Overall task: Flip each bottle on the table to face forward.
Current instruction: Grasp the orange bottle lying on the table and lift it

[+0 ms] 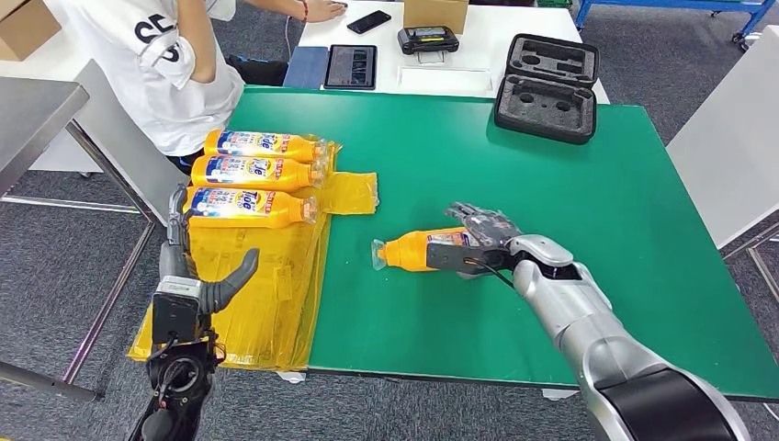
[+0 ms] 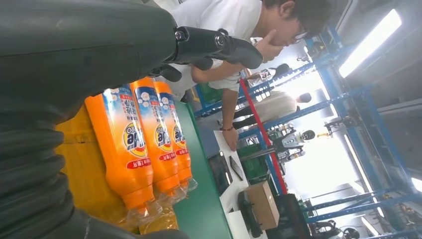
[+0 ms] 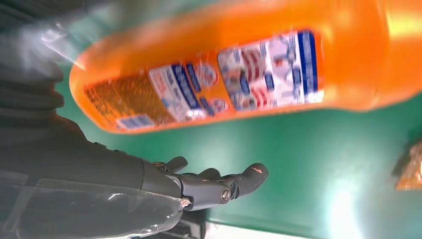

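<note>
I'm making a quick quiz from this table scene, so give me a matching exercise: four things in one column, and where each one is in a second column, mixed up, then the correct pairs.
Things:
1. lone orange bottle
2. three orange bottles
3. black foam case
4. left hand

Places:
A. open, at the far edge of the green mat
B. side by side on the yellow plastic sheet
C. at the near left edge of the table, holding nothing
D. lying on the green mat at the right hand

Pairs: 1-D, 2-B, 3-A, 4-C
</note>
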Robot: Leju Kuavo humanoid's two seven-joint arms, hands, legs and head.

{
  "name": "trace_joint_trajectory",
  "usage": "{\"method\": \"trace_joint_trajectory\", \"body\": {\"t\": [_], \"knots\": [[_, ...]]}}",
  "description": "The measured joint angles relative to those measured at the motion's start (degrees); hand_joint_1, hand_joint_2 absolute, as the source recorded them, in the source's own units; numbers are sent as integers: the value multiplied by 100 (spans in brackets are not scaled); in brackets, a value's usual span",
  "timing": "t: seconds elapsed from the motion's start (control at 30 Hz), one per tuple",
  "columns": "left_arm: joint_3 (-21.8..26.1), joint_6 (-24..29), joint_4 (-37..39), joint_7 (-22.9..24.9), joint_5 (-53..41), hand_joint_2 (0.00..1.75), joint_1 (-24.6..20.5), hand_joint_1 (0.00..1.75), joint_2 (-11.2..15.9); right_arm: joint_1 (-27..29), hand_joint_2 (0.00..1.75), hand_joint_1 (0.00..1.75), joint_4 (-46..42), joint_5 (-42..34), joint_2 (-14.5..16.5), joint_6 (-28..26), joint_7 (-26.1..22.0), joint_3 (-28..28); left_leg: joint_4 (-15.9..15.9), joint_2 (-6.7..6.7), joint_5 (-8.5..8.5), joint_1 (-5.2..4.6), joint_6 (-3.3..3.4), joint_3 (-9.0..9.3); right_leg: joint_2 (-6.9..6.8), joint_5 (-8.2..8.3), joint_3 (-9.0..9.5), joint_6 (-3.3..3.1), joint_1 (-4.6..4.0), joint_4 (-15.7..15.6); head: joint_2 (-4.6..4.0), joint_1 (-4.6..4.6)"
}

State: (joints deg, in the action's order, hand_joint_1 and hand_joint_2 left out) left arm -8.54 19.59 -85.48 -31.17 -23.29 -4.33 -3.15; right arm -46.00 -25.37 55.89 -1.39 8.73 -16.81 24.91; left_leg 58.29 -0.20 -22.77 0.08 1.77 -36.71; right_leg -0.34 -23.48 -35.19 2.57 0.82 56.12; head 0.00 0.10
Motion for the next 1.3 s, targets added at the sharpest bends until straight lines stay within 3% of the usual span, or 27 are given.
{"method": "trace_joint_trajectory", "body": {"t": [0.3, 1.03, 1.3], "knots": [[16, 7, 151, 5, 92, 175, -31, 0, 2, -111, 175, 0, 246, -61, 58, 12, 375, 153, 0, 0, 1, 1, 0, 1, 0, 0, -1, 0, -1, 0, 0, -1], [19, 14, 335, 5, 95, 175, -86, 0, 4, -139, 175, 0, 423, -102, -5, 5, 422, 211, 0, 0, 0, 0, 0, 1, 1, 0, -1, 0, -1, 0, 0, -1], [16, -27, 522, -8, 150, 175, -141, 0, 4, -136, 175, 0, 498, -138, -156, -20, 609, 211, 0, 0, 0, 0, 0, 1, 0, 0, -2, 0, 0, -1, 0, -1]]}}
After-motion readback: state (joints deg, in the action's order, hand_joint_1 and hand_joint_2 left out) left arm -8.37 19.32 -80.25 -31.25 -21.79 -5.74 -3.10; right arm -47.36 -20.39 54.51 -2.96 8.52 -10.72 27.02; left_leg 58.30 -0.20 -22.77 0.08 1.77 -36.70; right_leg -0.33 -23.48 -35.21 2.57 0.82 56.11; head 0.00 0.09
